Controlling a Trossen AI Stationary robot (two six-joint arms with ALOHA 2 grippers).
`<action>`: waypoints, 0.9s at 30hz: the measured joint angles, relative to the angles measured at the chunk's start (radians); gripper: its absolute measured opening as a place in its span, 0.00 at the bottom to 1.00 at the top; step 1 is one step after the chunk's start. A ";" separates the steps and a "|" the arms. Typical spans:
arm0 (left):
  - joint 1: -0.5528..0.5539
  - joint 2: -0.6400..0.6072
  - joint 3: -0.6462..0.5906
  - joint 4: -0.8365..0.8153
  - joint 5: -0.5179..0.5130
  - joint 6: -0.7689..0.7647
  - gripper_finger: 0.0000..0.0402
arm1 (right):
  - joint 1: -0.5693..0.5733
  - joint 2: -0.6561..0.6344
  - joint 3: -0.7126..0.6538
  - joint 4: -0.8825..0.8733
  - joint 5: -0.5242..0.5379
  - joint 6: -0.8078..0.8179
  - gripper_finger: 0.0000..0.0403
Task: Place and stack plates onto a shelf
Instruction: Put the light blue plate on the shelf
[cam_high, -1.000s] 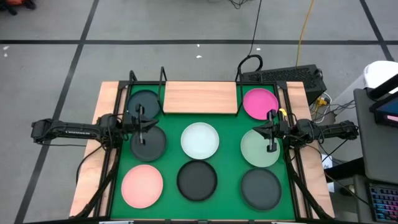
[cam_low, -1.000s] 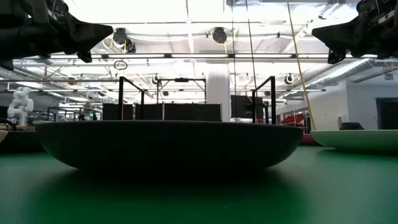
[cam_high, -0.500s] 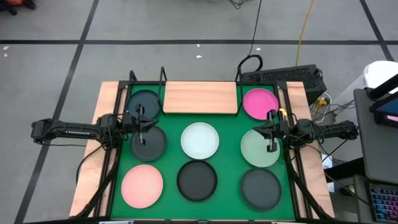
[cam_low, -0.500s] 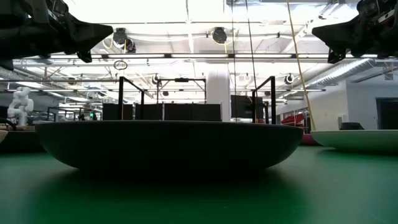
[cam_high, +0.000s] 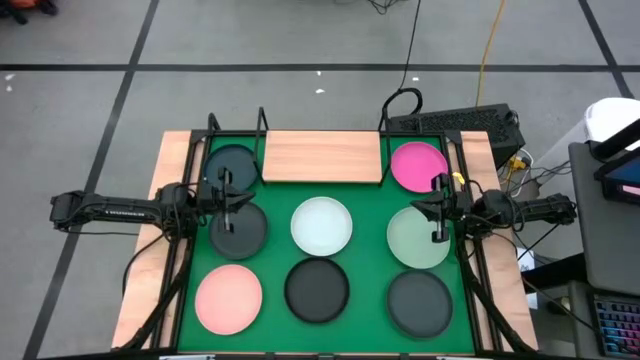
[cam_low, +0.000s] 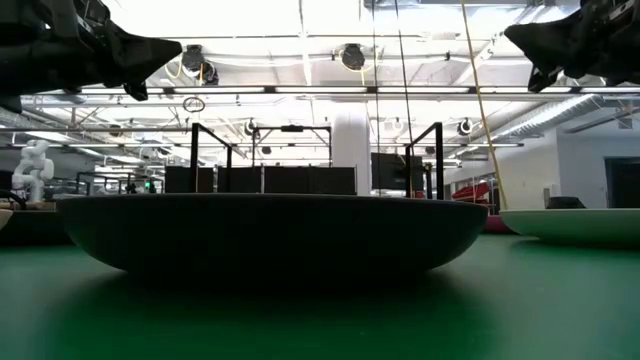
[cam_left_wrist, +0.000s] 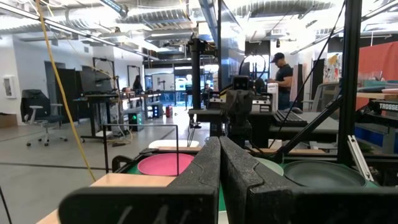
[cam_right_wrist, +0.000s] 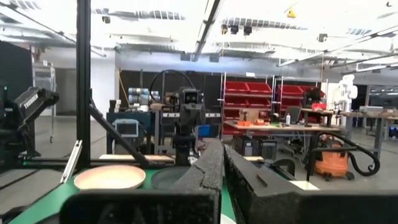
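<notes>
Green mat (cam_high: 270, 250) covers most of the tabletop. Shelf (cam_high: 322, 157) sits at mat's far edge, centre, board bare. Magenta plate (cam_high: 418, 165) in far right corner, dark plate (cam_high: 231, 165) in far left corner. White plate (cam_high: 321, 225) mid-mat; pale green plate (cam_high: 418, 238) by right edge. Light pink plate (cam_high: 228, 298) in near left corner.

Left gripper (cam_high: 228, 200) hovers near left edge, fingers pressed together, holding nothing. Right gripper (cam_high: 437, 211) hangs over pale green plate, fingers likewise together, nothing held.
</notes>
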 joint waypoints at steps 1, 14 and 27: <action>0.000 0.000 0.000 0.000 0.000 0.000 0.01 | 0.000 0.000 0.000 0.008 0.000 0.000 0.00; 0.000 0.000 0.000 0.000 0.000 0.000 0.01 | 0.000 0.031 0.006 0.001 0.016 0.027 0.00; 0.000 0.000 0.000 0.000 0.000 0.000 0.01 | -0.027 0.334 0.130 -0.037 0.084 -0.047 0.01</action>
